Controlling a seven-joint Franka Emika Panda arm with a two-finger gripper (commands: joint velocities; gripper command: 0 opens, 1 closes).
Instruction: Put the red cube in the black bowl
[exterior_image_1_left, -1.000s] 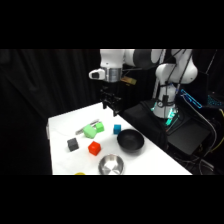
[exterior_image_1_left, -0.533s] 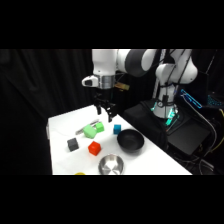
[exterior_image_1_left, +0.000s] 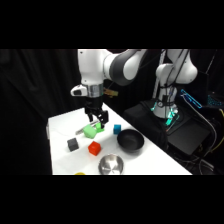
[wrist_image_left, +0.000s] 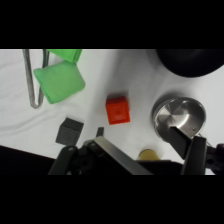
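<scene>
One red cube sits on the white worktop, left of the single black bowl and apart from it. Two bowls in all: the silver metal bowl is nearer the camera. One dark grey cube lies left of the red one, one blue cube farther back, and a green block under the pincer, which hangs above it, jaws spread, gripping nothing. The wrist view adds metal tongs beside the green block and a small yellow thing, barely seen from the side; the blue cube shows only in the side view.
</scene>
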